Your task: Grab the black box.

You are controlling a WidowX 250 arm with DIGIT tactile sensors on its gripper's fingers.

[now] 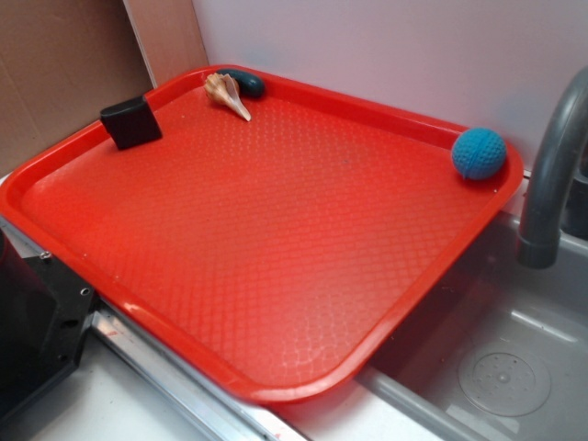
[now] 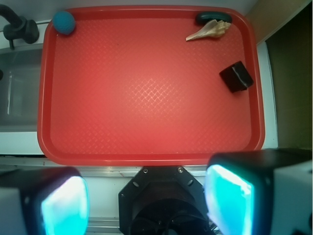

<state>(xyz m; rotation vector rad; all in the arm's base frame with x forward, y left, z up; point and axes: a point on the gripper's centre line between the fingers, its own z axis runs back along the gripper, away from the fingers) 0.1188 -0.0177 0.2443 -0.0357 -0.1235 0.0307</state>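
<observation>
- Claw: seen only in the wrist view, at the lower edge of the frame; its two fingers stand wide apart with nothing between them, hanging over the near rim of the red tray.
- Black box: ahead of the claw and off to its right, well apart from it, resting tilted on the tray floor just beside the right-hand rim. In the exterior view the black box leans against the tray's sloping edge.
- Seashell: farther ahead than the box, near the tray's far right corner, with a dark oval object just behind it, against the far rim.
- Blue ball: far ahead and to the claw's left, in the opposite far corner.
- Sink and grey faucet: beyond the tray's left rim, on the ball's side.
</observation>
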